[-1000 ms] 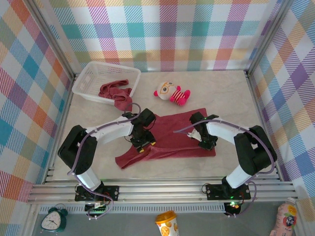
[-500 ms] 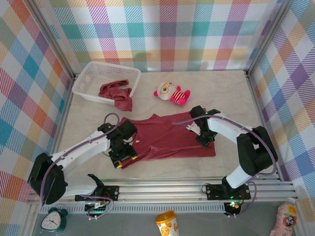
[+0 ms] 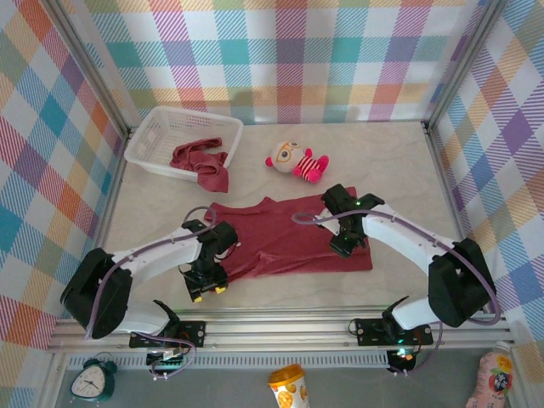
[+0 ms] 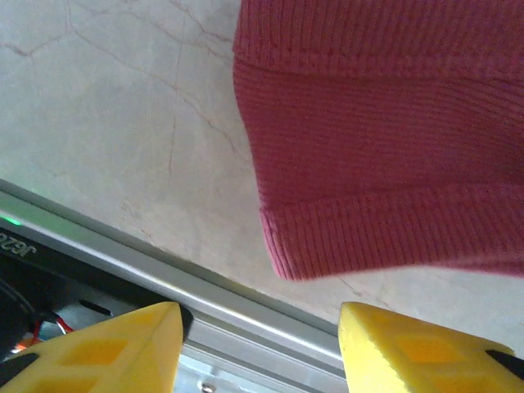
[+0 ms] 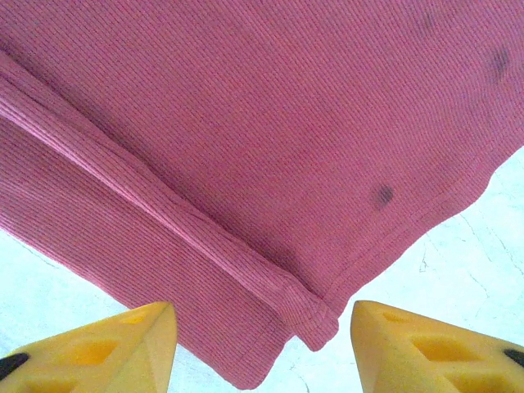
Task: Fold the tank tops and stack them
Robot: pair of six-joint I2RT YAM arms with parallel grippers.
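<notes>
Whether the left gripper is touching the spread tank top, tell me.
Apart. Left wrist view: bare table shows between the open left gripper and the tank top corner.

a pale, marble-patterned table point(image 3: 399, 161) with faint grey veins carries everything. a maroon ribbed tank top point(image 3: 280, 242) lies spread flat on it, with a strip along one side folded over onto itself. just beyond the tank top's far edge, apart from it, a red-and-pink striped plush doll point(image 3: 297, 161) lies on its side. past the tank top's far left corner sits a white plastic basket point(image 3: 153, 144). a crumpled second tank top point(image 3: 200, 161) spills over the basket's rim towards the table. an aluminium rail point(image 3: 280, 319) borders the table near the tank top's near hem.
</notes>
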